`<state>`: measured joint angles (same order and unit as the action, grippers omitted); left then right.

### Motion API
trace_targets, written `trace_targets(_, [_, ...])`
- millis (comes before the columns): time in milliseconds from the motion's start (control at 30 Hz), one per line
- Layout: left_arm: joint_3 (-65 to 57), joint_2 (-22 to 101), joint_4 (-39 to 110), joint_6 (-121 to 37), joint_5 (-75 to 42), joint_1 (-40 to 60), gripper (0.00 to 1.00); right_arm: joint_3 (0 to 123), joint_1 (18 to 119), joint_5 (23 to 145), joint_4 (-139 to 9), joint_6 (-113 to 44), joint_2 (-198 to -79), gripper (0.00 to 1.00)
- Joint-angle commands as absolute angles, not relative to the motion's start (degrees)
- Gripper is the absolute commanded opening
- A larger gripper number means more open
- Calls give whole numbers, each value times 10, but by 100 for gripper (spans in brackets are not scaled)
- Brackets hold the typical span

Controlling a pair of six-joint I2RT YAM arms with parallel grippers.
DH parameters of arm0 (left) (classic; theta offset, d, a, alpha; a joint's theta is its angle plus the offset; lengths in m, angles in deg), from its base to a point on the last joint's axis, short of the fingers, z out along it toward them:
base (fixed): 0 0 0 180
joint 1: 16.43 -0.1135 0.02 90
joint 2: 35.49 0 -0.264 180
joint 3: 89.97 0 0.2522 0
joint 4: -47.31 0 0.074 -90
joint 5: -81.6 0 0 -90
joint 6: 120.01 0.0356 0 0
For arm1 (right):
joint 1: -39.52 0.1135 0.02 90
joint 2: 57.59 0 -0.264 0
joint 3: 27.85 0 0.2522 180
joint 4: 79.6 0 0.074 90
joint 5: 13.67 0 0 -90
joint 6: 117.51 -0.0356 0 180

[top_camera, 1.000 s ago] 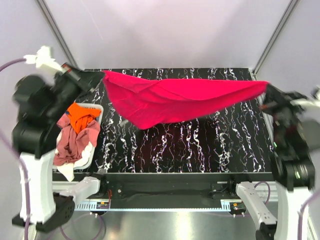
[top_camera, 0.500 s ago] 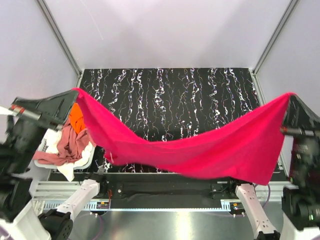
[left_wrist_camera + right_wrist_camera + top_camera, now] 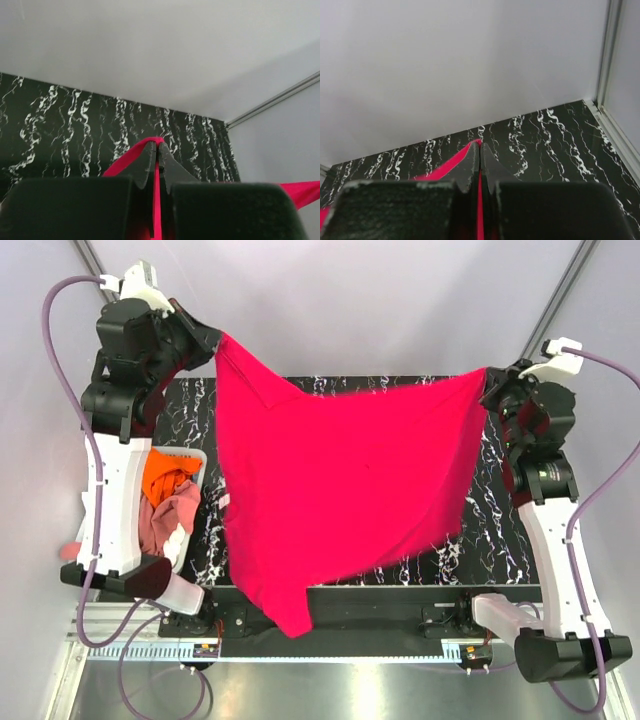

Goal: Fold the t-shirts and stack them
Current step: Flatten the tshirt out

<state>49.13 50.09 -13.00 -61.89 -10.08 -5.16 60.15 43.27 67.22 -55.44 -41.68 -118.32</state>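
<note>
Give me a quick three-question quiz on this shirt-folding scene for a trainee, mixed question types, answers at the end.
1. True or false: the red t-shirt is already folded.
2. Which gripper is shut on it? A) left gripper only B) right gripper only C) both
3. What holds the other t-shirts?
Key: 1 false, it hangs spread out in the air; 2 C; 3 the white basket.
</note>
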Motion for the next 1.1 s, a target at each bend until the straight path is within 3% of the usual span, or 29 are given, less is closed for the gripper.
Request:
trace_targets(0, [492,411,-54,-600,-97,-55,0,650,432,699,-646,-397,-1138,0])
trace_targets(400, [389,191,-53,-640,-118,-56,0,595,433,757,-589,-399,-923,0])
trace_targets(600, [395,121,-77,-668,-105,-56,0,650,432,760,-516,-398,-860,0])
trace_targets(867, [441,135,-92,-660,-71,-55,0,688,433,738,-478,-382,-882,0])
trace_targets(1067, [474,280,-71,-583,-9,-55,0,664,433,699,-518,-338,-1000,0])
